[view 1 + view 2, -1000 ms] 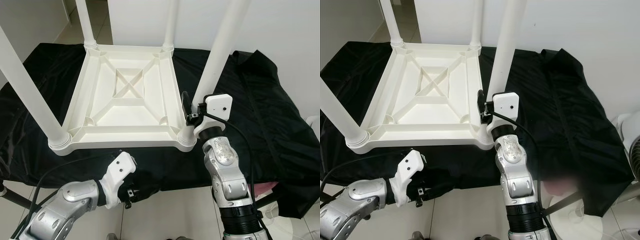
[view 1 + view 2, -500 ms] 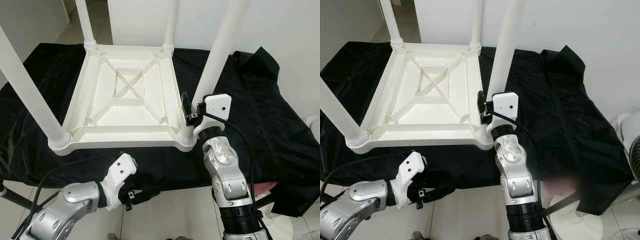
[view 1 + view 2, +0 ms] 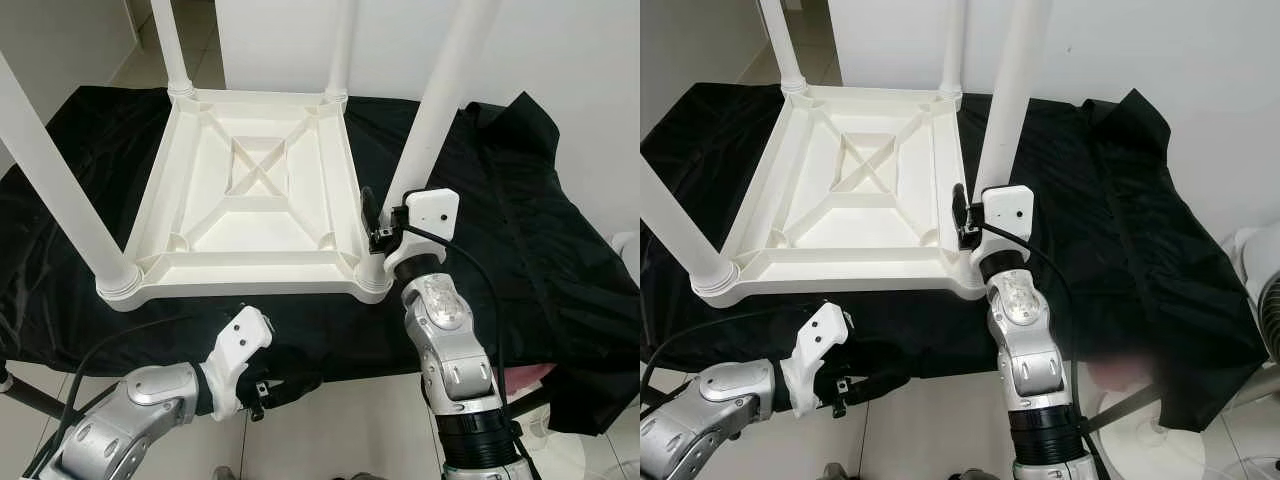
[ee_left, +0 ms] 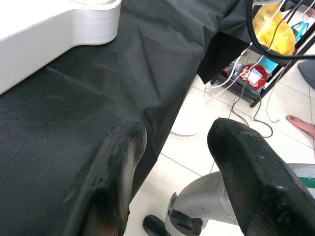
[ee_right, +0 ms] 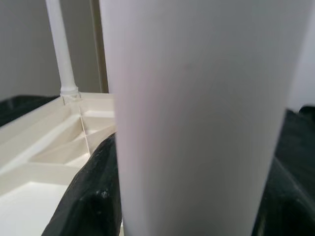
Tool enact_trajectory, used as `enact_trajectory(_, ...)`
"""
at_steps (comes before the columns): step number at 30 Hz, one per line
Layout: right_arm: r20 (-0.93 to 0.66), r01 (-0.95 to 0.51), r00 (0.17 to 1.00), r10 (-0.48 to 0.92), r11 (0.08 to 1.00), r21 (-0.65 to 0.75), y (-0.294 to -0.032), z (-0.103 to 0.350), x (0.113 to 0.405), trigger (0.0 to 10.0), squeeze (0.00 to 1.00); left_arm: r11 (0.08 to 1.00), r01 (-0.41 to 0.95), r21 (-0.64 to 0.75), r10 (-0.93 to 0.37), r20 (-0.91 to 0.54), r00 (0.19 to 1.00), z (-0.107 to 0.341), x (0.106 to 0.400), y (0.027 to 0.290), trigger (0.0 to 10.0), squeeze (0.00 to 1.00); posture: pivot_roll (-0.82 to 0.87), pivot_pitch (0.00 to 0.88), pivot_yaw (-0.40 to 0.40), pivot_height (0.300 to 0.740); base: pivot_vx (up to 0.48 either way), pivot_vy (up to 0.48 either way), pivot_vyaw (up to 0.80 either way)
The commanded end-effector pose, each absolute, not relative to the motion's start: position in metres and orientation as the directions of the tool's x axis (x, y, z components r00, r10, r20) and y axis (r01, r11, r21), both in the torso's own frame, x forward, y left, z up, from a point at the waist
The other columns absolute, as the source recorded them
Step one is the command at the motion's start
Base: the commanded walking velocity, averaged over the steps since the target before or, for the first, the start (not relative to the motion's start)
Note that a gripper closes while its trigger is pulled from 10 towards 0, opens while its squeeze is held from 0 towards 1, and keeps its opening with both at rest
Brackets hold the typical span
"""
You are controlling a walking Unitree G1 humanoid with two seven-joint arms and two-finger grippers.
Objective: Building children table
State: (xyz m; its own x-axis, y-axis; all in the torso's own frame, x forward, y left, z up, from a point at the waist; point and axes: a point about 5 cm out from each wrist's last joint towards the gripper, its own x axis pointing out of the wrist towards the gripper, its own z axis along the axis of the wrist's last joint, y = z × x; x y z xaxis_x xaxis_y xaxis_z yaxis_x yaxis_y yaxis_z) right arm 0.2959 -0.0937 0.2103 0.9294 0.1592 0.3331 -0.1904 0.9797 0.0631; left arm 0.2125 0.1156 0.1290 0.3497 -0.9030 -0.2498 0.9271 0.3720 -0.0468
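The white children's table (image 3: 255, 200) lies upside down on the black-draped table (image 3: 520, 200), the right end effector (image 3: 385, 232) clamped around its near-right leg (image 3: 432, 110), which could tilt in its socket if pushed sideways, while the left end effector (image 4: 172, 162) hangs open off the front edge.

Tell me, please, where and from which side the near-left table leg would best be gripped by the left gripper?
Grip the near-left leg low on its round shaft, just above the collar where it meets the upturned tabletop. It stands nearly upright and free on its outer side, so come in level from the robot's side with fingers either side of the shaft. The left gripper, open, sits low at the black cloth edge, so it should probably rise first.
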Motion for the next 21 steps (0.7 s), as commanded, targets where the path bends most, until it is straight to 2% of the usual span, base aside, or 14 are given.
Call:
enact_trajectory(1,0.333,-0.208,0.928,0.165,0.973,0.097,-0.094,0.212,0.295,10.0,0.0,0.325,0.944,-0.061,-0.92,-0.249,0.301,0.128,0.212,0.118,10.0,0.0,0.01,0.095,-0.052,0.74,0.0,0.0,0.0)
enact_trajectory(2,0.326,-0.222,0.932,0.161,0.961,0.163,-0.094,0.212,0.294,4.8,0.0,0.365,0.929,-0.056,-0.909,-0.238,0.343,0.129,0.217,0.12,10.0,0.0,0.01,0.095,-0.052,0.74,0.0,0.0,0.0)
enact_trajectory(3,0.318,-0.231,0.935,0.155,0.949,0.215,-0.095,0.212,0.294,8.8,0.0,0.411,0.91,-0.049,-0.894,-0.218,0.392,0.131,0.224,0.122,10.0,0.0,0.01,0.096,-0.052,0.74,0.0,0.0,0.0)
enact_trajectory(5,0.315,-0.238,0.937,0.151,0.936,0.26,-0.095,0.212,0.294,8.6,0.0,0.464,0.884,-0.046,-0.873,-0.193,0.448,0.135,0.231,0.126,10.0,0.0,0.01,0.095,-0.051,0.74,0.0,0.0,0.0)
enact_trajectory(6,0.315,-0.238,0.937,0.151,0.936,0.26,-0.095,0.212,0.294,8.6,0.0,0.464,0.884,-0.046,-0.873,-0.193,0.448,0.135,0.231,0.126,10.0,0.0,0.01,0.095,-0.051,0.74,0.0,0.0,0.0)
enact_trajectory(7,0.31,-0.238,0.94,0.142,0.924,0.298,-0.096,0.213,0.294,9.8,0.0,0.494,0.868,-0.042,-0.859,-0.176,0.481,0.14,0.236,0.13,10.0,0.0,0.01,0.098,-0.051,0.74,0.0,0.0,0.0)
enact_trajectory(8,0.306,-0.243,0.942,0.139,0.911,0.334,-0.097,0.213,0.294,8.4,0.0,0.503,0.864,-0.036,-0.854,-0.174,0.49,0.142,0.237,0.134,10.0,0.0,0.01,0.099,-0.052,0.74,0.0,0.0,0.0)
enact_trajectory(10,0.303,-0.247,0.943,0.138,0.901,0.356,-0.097,0.213,0.294,8.4,0.0,0.503,0.864,-0.031,-0.854,-0.175,0.49,0.144,0.236,0.137,10.0,0.0,0.01,0.101,-0.052,0.74,0.0,0.0,0.0)
enact_trajectory(11,0.299,-0.249,0.944,0.139,0.894,0.372,-0.097,0.213,0.294,9.0,0.0,0.497,0.867,-0.024,-0.855,-0.182,0.485,0.145,0.235,0.14,10.0,0.0,0.01,0.101,-0.053,0.74,0.0,0.0,0.0)
enact_trajectory(12,0.299,-0.249,0.944,0.139,0.894,0.372,-0.097,0.213,0.294,9.0,0.0,0.497,0.867,-0.024,-0.855,-0.182,0.485,0.145,0.235,0.14,10.0,0.0,0.01,0.101,-0.053,0.74,0.0,0.0,0.0)
enact_trajectory(13,0.296,-0.256,0.945,0.141,0.883,0.395,-0.096,0.213,0.293,10.0,0.0,0.496,0.868,-0.019,-0.853,-0.198,0.483,0.144,0.234,0.144,10.0,0.0,0.01,0.101,-0.053,0.74,0.0,0.0,0.0)
enact_trajectory(18,0.291,-0.259,0.948,0.131,0.848,0.462,-0.098,0.213,0.293,10.0,0.0,0.476,0.879,-0.023,-0.859,-0.225,0.46,0.144,0.228,0.149,10.0,0.0,0.02,0.108,-0.055,0.74,0.0,0.0,0.0)
enact_trajectory(20,0.291,-0.263,0.949,0.119,0.807,0.528,-0.1,0.213,0.292,10.0,0.0,0.426,0.904,-0.047,-0.881,-0.251,0.402,0.141,0.218,0.148,10.0,0.0,0.02,0.11,-0.054,0.74,0.0,0.0,0.0)
enact_trajectory(21,0.291,-0.263,0.949,0.119,0.807,0.528,-0.1,0.213,0.292,10.0,0.0,0.426,0.904,-0.047,-0.881,-0.251,0.402,0.141,0.218,0.148,10.0,0.0,0.02,0.11,-0.054,0.74,0.0,0.0,0.0)
